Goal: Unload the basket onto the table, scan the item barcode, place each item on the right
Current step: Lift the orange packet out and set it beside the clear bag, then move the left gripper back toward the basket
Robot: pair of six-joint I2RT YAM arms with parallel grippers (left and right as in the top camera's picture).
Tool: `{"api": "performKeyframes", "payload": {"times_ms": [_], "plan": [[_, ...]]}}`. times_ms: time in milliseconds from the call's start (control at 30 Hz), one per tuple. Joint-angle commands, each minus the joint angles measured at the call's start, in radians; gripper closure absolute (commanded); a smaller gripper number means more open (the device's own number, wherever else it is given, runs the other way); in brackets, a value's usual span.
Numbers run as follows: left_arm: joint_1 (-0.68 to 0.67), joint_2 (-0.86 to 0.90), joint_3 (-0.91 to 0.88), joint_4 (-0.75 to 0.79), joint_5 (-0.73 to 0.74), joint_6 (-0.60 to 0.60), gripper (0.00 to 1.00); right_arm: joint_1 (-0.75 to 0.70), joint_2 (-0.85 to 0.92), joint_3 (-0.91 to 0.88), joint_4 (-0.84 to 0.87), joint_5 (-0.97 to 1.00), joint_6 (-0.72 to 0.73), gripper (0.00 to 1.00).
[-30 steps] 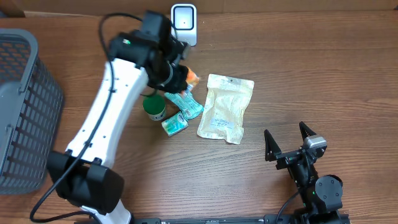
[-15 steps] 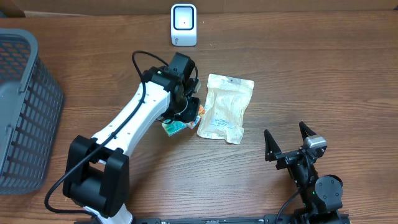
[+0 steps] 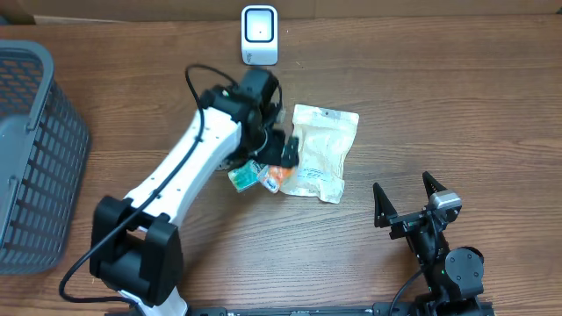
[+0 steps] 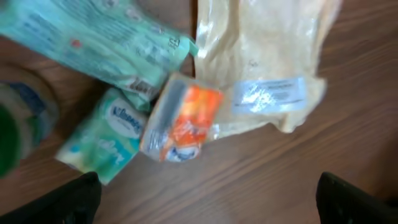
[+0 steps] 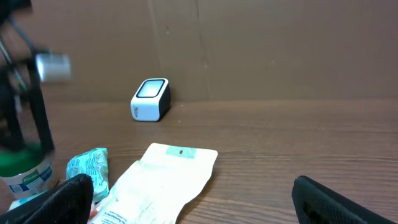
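1. Logging positions: the left arm (image 3: pixel 189 175) reaches over the pile of items in the middle of the desk (image 3: pixel 457 105). The left jaws stand wide and hold nothing; their tips frame the bottom corners of the wrist view.
2. The orange packet (image 4: pixel 183 118) (taken as the item to scan) lies loose on the desk directly below those jaws. It touches the Kleenex pack (image 4: pixel 102 144) on its left. Its right end lies on or against the beige pouch (image 4: pixel 261 68); I cannot tell which.
3. The scanner (image 3: pixel 259 33) sits at the far edge, well apart from the packet, so nothing is presented to it now.
4. Reasoning: wide jaws centred over the packet would suit either a pick or a set-down. These views do not decide which.
5. The right jaws are wide and empty, parked near right and well clear of the pile, probably to keep the left arm's path free.
6. Hidden or unclear:
   - No barcode is legible on the packet, because the wrist view is blurred.
   - The green-lidded tub (image 5: pixel 22 165) is cropped at the left of both wrist views and covered by the arm overhead.
   - The teal wrapper (image 4: pixel 93 43) runs off the top edge.
   - The basket (image 3: pixel 35 149) is cut off at the far left.
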Motion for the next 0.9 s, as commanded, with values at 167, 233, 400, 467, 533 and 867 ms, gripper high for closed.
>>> {"api": "performKeyframes", "payload": {"times_ms": [167,233,400,467,533,867], "plan": [[0.194,-0.01,0.526,-0.277,-0.052,0.215,0.0,0.004,-0.009,-0.01,0.008,-0.001,-0.001,0.0],[0.256,-0.01,0.592,-0.322,-0.051,0.316,0.0,0.004,-0.009,-0.01,0.008,-0.001,-0.001,0.0],[0.426,-0.001,0.591,-0.337,-0.052,0.486,0.0,0.004,-0.009,-0.01,0.008,-0.001,-0.001,0.0],[0.495,0.008,0.576,-0.333,-0.053,0.493,0.01,0.004,-0.009,-0.01,0.008,-0.001,-0.001,0.0],[0.561,0.017,0.566,-0.323,-0.056,0.494,0.0,0.004,-0.009,-0.01,0.008,-0.001,-0.001,0.0],[0.727,0.035,0.565,-0.219,-0.056,0.621,0.0,0.004,-0.009,-0.01,0.008,-0.001,-0.001,0.0]]}}
